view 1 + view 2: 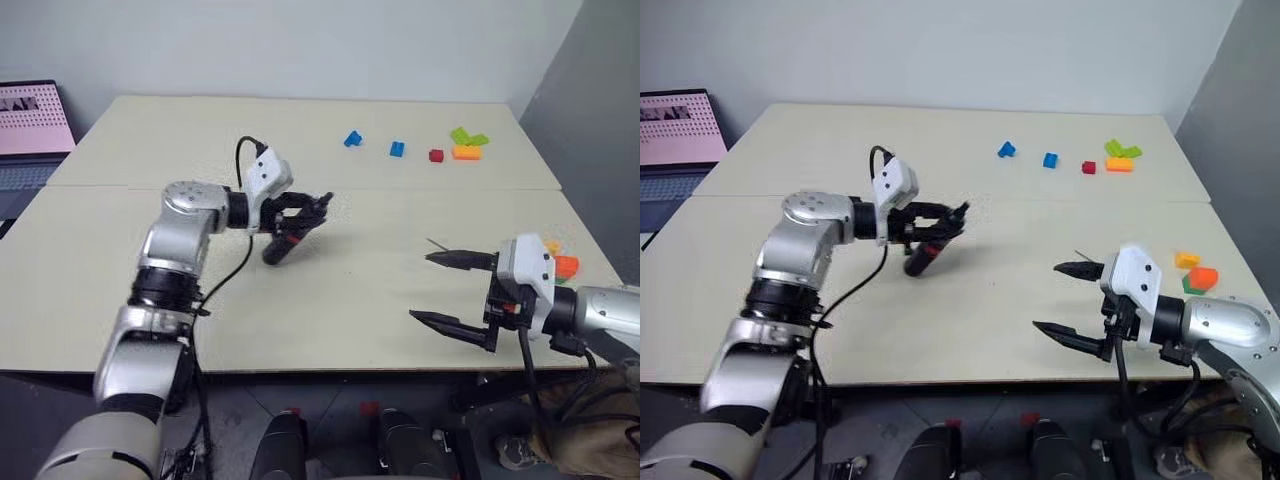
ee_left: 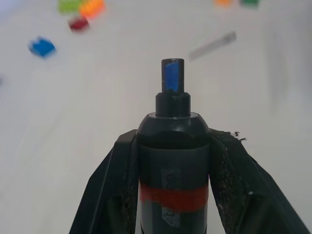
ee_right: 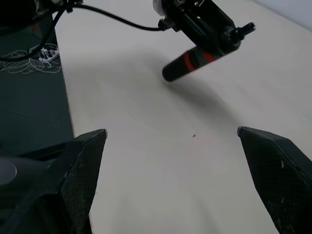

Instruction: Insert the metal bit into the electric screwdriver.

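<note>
Screwdriver [image 1: 285, 240] clamped in left tool [image 1: 300, 212] above beige counter [image 1: 330, 300]; right tool [image 1: 445, 290] spread wide; laptop [image 1: 30, 130] beside grey wall [image 1: 300, 45].

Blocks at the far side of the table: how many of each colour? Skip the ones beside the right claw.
blue blocks: 2
red block: 1
orange block: 1
green blocks: 2, touching each other; they could be a single piece
Total: 6
</note>
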